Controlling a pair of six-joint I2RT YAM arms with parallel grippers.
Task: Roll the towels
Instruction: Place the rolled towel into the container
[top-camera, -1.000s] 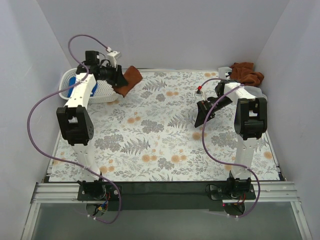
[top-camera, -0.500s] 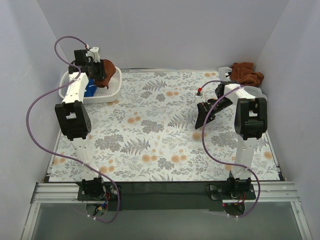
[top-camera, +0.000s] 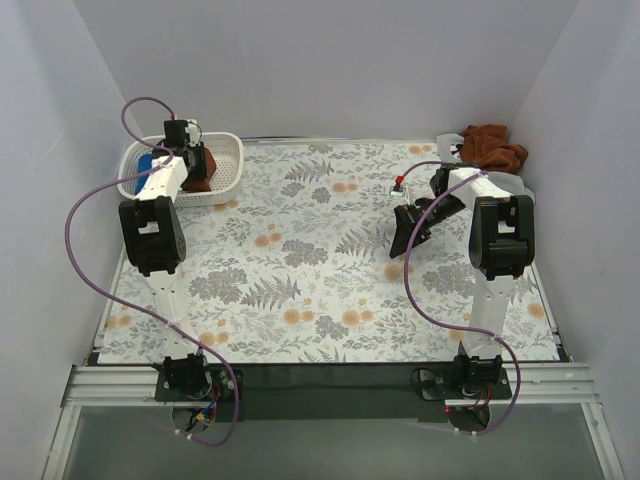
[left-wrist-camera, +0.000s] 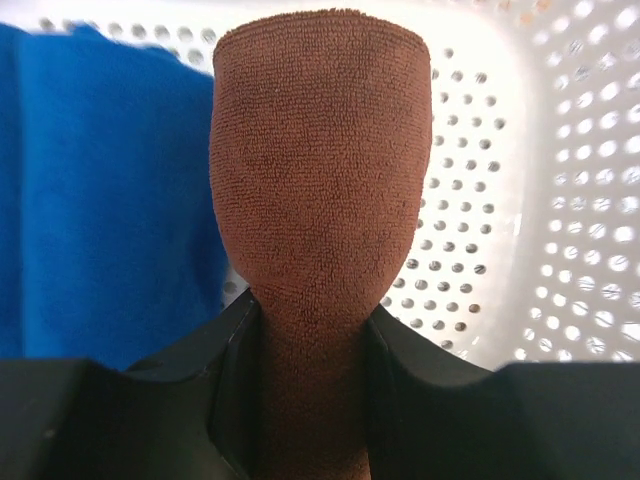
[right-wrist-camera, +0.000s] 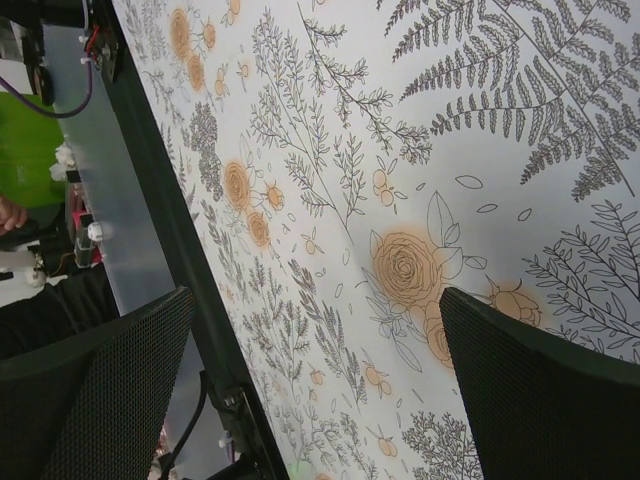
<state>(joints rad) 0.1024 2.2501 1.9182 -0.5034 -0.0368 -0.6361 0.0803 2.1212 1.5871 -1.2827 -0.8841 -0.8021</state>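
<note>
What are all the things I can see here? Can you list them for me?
rolled towel: one, rust-brown, held by the left gripper over the basket, beside the blue towels
blue towels: two, bright blue, in the basket's left part
crumpled towel: one, rust-brown, far right corner
basket: one, white with holes, far left corner
table cover: one, white with grey ferns and orange flowers
left gripper: black, shut on the rolled towel
right gripper: black, open, empty, above the table cover's right side
</note>
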